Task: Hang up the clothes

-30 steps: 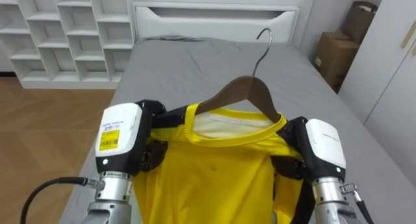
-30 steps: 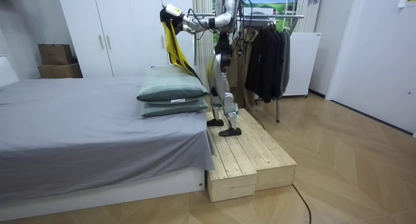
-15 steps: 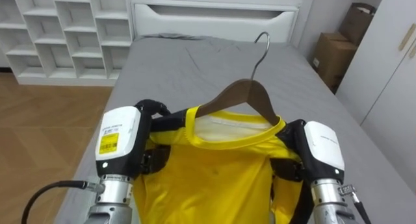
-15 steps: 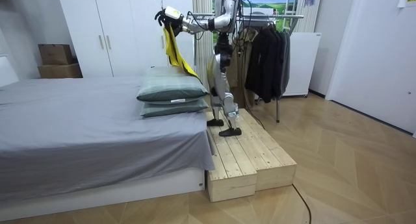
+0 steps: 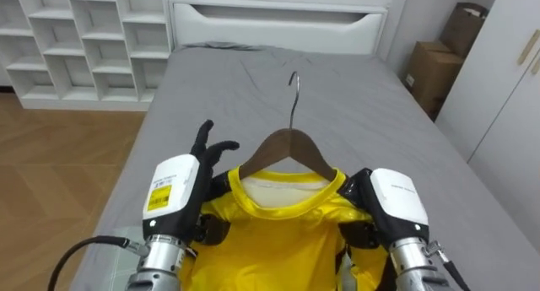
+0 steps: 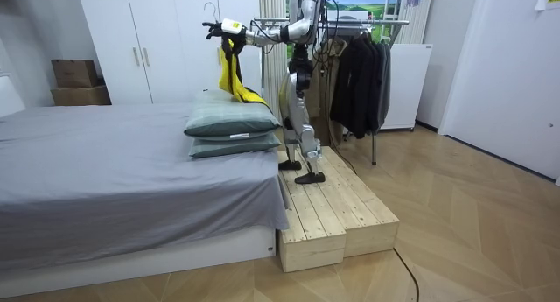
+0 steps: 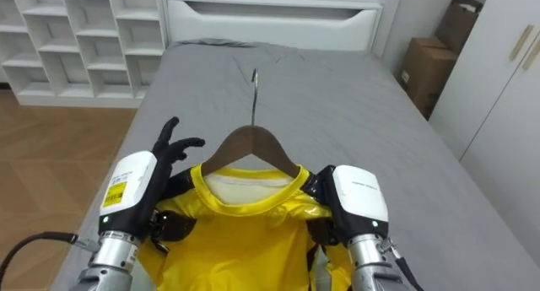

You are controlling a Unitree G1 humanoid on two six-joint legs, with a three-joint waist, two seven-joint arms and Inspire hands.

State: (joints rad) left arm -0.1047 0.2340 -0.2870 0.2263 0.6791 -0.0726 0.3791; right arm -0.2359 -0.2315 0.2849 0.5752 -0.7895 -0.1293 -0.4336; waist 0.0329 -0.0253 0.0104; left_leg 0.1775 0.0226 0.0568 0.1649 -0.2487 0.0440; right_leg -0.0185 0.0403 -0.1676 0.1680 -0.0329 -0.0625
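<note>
Left hand hovers splayed beside yellow shirt above grey bed near shelves

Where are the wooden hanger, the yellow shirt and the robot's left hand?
wooden hanger [image 5: 291,145]: left eye view, wooden peak under the hook.
yellow shirt [image 5: 270,240]: left eye view, front cloth.
left hand [image 5: 204,149]: left eye view, its dark fingers.

Lower part of the yellow shirt was cut off by the eye views' bottom edge. Both arm ends of the wooden hanger were hidden inside the collar. The right hand showed its back alone, the rest hidden behind shirt cloth. In the room view, its hold was too small to tell.
</note>
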